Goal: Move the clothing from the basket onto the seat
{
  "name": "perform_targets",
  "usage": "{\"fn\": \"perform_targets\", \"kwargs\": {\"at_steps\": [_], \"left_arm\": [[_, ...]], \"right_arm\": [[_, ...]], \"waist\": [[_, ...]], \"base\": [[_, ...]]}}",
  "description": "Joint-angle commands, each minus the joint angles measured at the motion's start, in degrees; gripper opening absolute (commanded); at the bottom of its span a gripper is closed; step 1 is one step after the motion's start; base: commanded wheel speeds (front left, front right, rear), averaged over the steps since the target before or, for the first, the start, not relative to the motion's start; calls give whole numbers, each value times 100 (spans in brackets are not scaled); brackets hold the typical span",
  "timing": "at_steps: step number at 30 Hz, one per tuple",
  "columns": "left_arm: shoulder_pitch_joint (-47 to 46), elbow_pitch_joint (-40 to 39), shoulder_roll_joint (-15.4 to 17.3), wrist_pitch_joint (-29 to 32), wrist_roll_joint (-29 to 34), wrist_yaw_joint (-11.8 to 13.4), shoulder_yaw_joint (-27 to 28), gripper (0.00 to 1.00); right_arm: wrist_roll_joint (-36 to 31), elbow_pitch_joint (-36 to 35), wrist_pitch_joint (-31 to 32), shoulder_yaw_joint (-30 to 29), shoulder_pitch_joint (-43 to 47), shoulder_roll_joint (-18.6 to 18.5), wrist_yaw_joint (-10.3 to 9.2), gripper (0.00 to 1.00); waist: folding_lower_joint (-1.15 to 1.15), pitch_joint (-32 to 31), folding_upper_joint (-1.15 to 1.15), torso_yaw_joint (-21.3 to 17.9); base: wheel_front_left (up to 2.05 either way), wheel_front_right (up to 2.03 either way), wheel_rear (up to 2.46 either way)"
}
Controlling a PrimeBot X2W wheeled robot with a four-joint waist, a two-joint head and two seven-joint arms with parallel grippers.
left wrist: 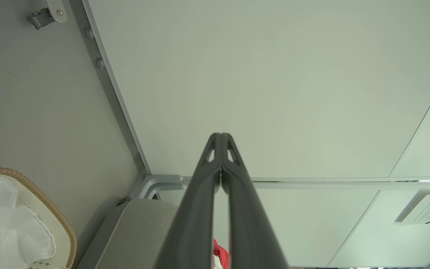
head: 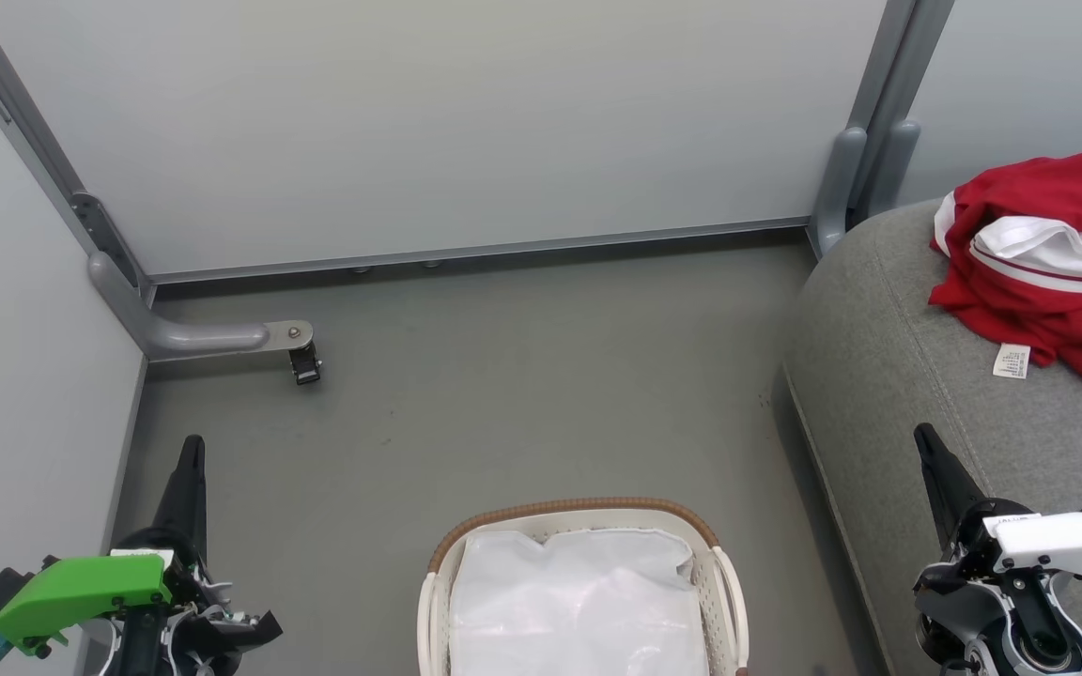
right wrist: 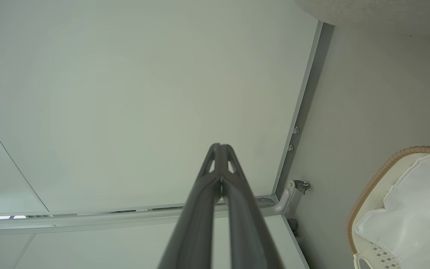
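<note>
Red clothing [head: 1048,272] is lying on the grey seat [head: 879,376] at upper right; the basket [head: 579,512] at bottom centre is holding only liner [head: 579,591]. The left gripper [head: 190,469] and right gripper [head: 931,455] are hanging clenched, empty; seemingly the clothing still needs moving.

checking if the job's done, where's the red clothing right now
In the head view the clothing lies heaped on the seat at the upper right, beyond the right gripper; the basket at bottom centre shows its liner.
</note>
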Motion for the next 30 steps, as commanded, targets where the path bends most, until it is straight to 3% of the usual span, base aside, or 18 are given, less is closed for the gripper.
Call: {"fn": "perform_targets", "kwargs": {"at_steps": [1, 30], "left_arm": [[-66, -22, 27, 22, -20, -35, 12, 0], [-66, -23, 28, 22, -21, -35, 11, 0]], "right_arm": [[19, -13, 22, -10, -20, -34, 0, 0], [20, -13, 22, -10, -20, -34, 0, 0]], "waist": [[0, 0, 69, 0], [0, 0, 69, 0]], "base": [[0, 0, 0], [0, 0, 0]]}}
